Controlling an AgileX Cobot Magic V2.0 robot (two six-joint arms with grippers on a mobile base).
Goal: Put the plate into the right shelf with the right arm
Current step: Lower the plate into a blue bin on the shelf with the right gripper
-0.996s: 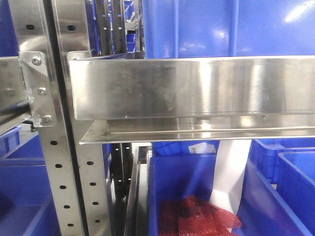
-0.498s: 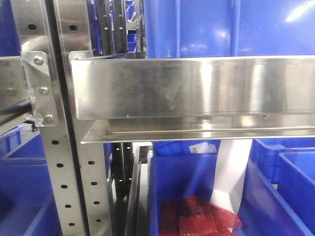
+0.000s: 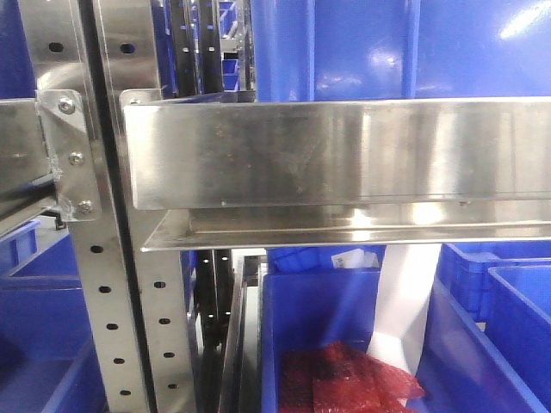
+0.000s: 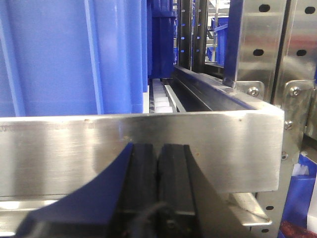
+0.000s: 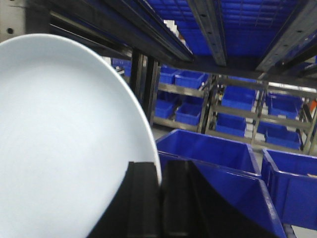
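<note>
The white plate (image 5: 59, 139) fills the left of the right wrist view, held on edge. My right gripper (image 5: 159, 183) is shut on its rim, with the plate to the left of the fingers. It sits under the dark rails of the right shelf (image 5: 208, 25), above blue bins. The shelf's steel ledge (image 3: 344, 155) spans the front view. A white band (image 3: 403, 301) shows below that ledge; I cannot tell if it is the plate. My left gripper (image 4: 157, 158) is shut and empty, close in front of a steel ledge (image 4: 74, 148).
Perforated steel uprights (image 3: 95, 284) stand at the left of the front view. A blue bin (image 3: 318, 310) holding red mesh (image 3: 344, 379) sits under the ledge. More blue bins (image 5: 208, 148) lie below and behind the plate. A tall blue bin (image 4: 74, 54) stands on the left ledge.
The front view has shifted slightly, so the ledge sits a little further right in the frame. Almost nothing differs over the last half second.
</note>
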